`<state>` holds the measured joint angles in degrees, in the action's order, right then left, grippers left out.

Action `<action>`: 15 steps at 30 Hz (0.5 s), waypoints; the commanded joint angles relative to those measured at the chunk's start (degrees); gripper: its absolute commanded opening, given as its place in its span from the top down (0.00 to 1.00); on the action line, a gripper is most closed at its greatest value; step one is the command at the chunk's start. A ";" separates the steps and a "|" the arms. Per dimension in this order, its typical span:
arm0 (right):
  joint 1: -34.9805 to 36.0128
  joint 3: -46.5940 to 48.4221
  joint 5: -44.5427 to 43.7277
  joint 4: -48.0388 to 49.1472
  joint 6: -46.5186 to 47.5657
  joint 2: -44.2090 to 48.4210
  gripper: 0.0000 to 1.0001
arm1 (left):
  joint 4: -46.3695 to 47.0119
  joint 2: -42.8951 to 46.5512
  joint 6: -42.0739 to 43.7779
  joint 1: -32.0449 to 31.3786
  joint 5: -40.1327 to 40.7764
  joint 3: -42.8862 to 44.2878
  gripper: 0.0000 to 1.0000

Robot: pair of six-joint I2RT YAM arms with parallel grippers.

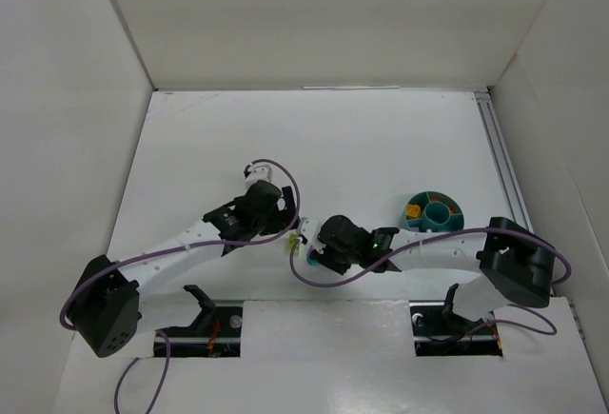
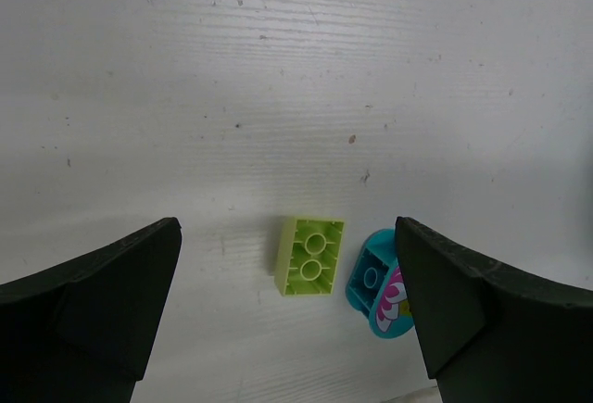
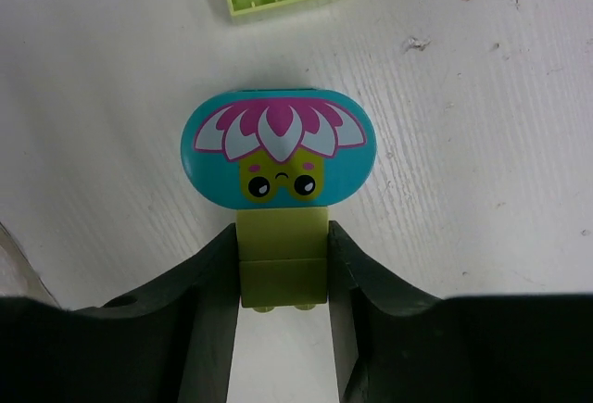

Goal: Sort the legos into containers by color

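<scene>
From above, both arms meet near the middle of the white table (image 1: 381, 138). The left gripper (image 1: 288, 227) hangs over a loose lime brick (image 1: 288, 242), and the right gripper (image 1: 305, 256) is just beside it at 5 o'clock. The round teal bowl (image 1: 460, 207) stands well apart at 3 o'clock, with an orange piece (image 1: 413, 211) in its 9 o'clock wedge.

In the left wrist view the jaws stand wide apart and hold nothing. The lime brick lies between them, underside up, showing 2 hollow tubes. A teal oval plate (image 2: 369, 276) sits at its 4 o'clock, against the right finger.

In the right wrist view the fingers (image 3: 206, 301) are closed on a small lime block (image 3: 283, 259) fixed under that plate, which carries a pink flower and a printed face. I cannot tell whether it is off the table.

The step looks like holding this 2-colour piece for the left gripper to help pull it apart. The plastic is hard and glossy, so the pinch should stay square on the block's flat sides. A straight lift would clear the loose brick at 12 o'clock.
</scene>
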<state>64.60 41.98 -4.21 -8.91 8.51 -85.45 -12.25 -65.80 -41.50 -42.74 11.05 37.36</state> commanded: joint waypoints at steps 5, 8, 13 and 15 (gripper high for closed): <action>0.27 -2.07 -0.79 2.67 0.97 7.65 0.76 | 3.71 2.95 2.55 -0.41 -4.88 0.96 0.01; 0.27 -2.07 -1.33 1.09 4.13 14.15 0.78 | 7.40 4.62 6.94 -0.41 -13.81 -0.19 0.01; 0.27 -2.07 1.21 0.47 9.76 24.26 0.78 | 20.13 9.19 12.05 -0.41 -31.94 -2.65 0.01; 0.27 -1.55 1.92 -0.05 11.25 27.43 0.78 | 21.91 9.73 12.57 -0.41 -36.95 -2.65 0.01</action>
<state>64.62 39.16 -3.60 -10.70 15.64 -61.21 1.26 -58.19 -33.01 -42.63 -11.86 35.24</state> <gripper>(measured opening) 0.428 0.990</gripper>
